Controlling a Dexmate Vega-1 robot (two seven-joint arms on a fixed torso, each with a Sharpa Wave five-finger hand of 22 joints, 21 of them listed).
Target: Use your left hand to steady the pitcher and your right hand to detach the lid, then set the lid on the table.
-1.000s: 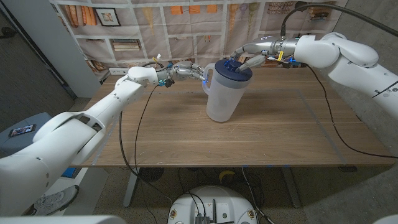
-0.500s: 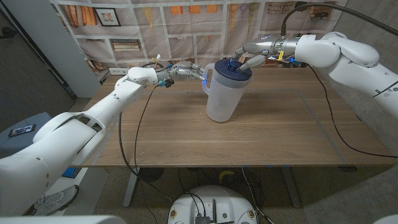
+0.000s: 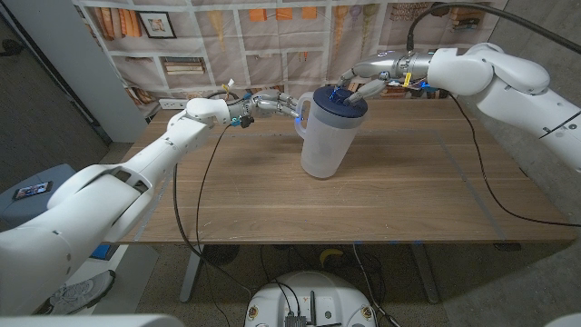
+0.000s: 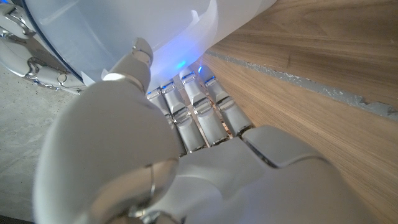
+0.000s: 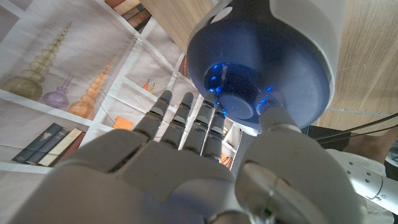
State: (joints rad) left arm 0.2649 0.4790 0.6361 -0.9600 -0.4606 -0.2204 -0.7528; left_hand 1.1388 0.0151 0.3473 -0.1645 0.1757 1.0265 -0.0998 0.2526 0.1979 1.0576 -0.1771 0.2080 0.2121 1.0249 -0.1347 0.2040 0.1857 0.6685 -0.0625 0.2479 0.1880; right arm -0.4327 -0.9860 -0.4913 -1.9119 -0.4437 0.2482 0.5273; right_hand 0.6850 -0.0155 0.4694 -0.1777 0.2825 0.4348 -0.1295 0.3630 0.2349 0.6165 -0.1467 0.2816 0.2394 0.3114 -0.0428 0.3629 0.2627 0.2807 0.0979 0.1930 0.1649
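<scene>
Right hand (image 3: 356,88) is closing on the dark blue lid (image 3: 339,100) from above, fingers around its raised centre knob; the lid still sits on the pitcher (image 3: 325,136), which stands near the desk's far edge, about midway along it. Left hand (image 3: 272,104) holds the pitcher's handle side. Detaching has not begun yet; next the grip closes, then comes a straight lift. In the right wrist view the fingers (image 5: 186,118) reach the knob; in the left wrist view the fingers (image 4: 199,112) press the translucent wall.
</scene>
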